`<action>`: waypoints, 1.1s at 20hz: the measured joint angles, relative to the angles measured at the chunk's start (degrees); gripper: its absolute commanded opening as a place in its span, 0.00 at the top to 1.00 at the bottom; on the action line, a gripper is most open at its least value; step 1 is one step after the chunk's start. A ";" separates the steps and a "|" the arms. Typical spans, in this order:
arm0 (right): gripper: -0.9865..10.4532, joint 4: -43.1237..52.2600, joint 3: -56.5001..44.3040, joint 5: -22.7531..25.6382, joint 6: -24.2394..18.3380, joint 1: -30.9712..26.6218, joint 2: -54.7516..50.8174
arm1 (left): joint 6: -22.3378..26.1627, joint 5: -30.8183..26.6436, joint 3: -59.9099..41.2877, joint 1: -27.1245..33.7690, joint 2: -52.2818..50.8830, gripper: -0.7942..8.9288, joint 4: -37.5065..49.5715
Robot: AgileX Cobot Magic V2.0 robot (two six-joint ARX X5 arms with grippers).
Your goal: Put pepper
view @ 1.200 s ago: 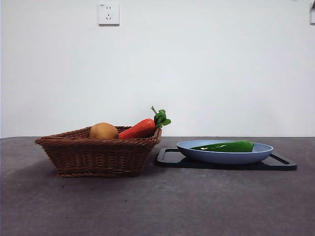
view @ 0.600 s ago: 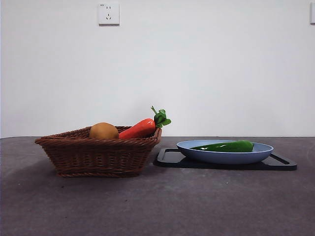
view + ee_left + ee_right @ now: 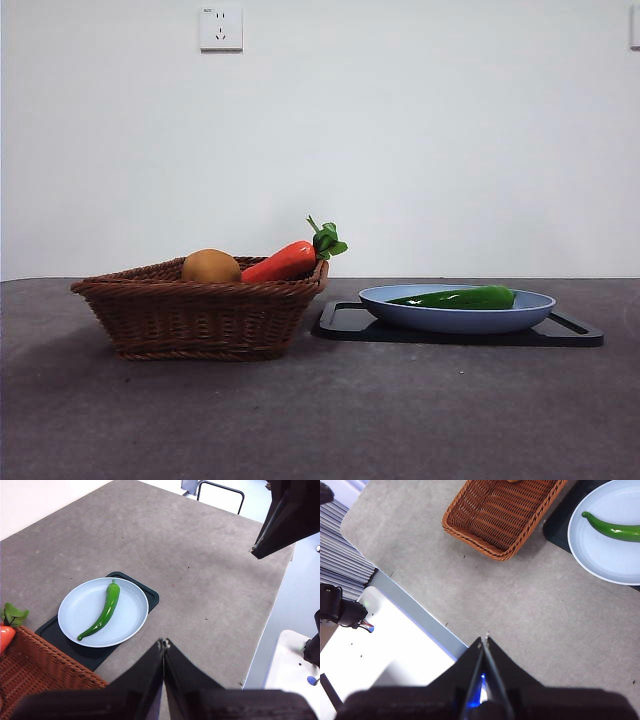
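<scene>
We judged the task done: the pepper [image 3: 462,298] lay on the blue plate [image 3: 455,317]; both grippers [image 3: 163,642] [image 3: 484,639] hovered clenched, empty.

Green pepper [image 3: 460,298], blue plate [image 3: 400,312], brown basket [image 3: 200,315], blk tray [image 3: 345,320].

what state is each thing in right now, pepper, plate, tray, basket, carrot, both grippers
pepper: lying flat on the plate, not gripped
plate: upright on the tray, holding only the pepper
tray: flat on the table, beside the basket
basket: upright, holding the carrot and a round brown fruit
carrot: leaning on the basket rim, leafy end up
left gripper: shut, empty, high above the table
right gripper: shut, empty, high above the table
</scene>
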 measured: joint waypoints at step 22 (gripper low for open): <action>0.90 0.00 0.00 -0.02 0.00 -0.02 -0.04 | 2.12 -15.41 -53.35 42.66 -47.74 0.91 42.93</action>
